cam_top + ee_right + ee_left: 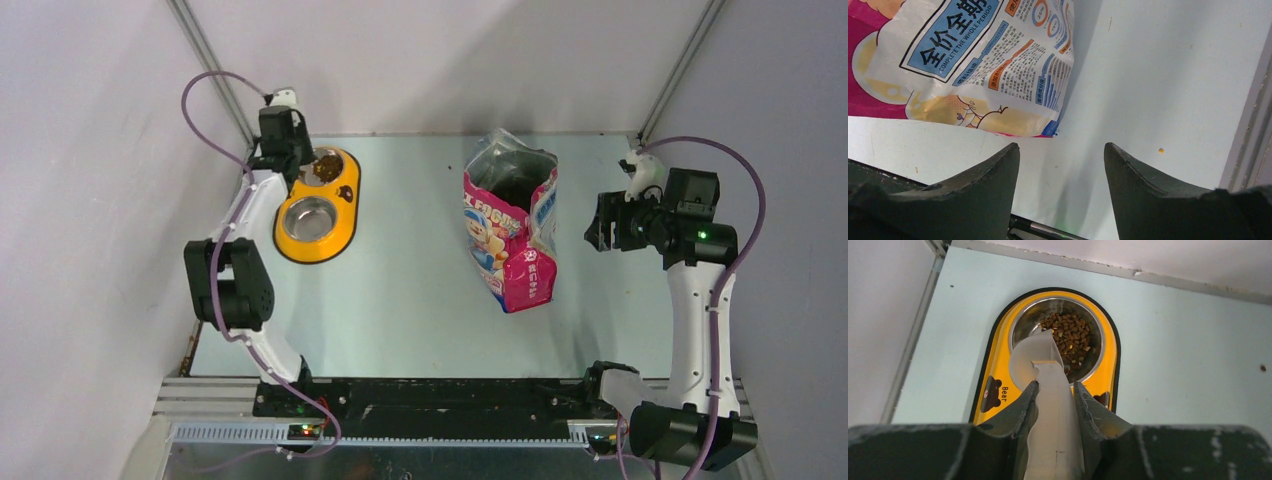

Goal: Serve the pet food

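Note:
The pet food (1071,335) is a heap of brown kibble in the far steel bowl (1094,362) of a yellow double feeder (345,218); it also shows in the top view (325,163). My left gripper (1056,386) is shut on the handle of a clear plastic scoop (1035,355), which is tipped on its side over that bowl's rim and looks empty. The near bowl (309,217) is empty. My right gripper (1062,148) is open and empty, right of the open pink-blue bag (510,222), apart from it.
The bag (963,60) stands in the middle of the table with its mouth open. Walls close the left, back and right sides. A single crumb (1161,150) lies on the table near the right rail.

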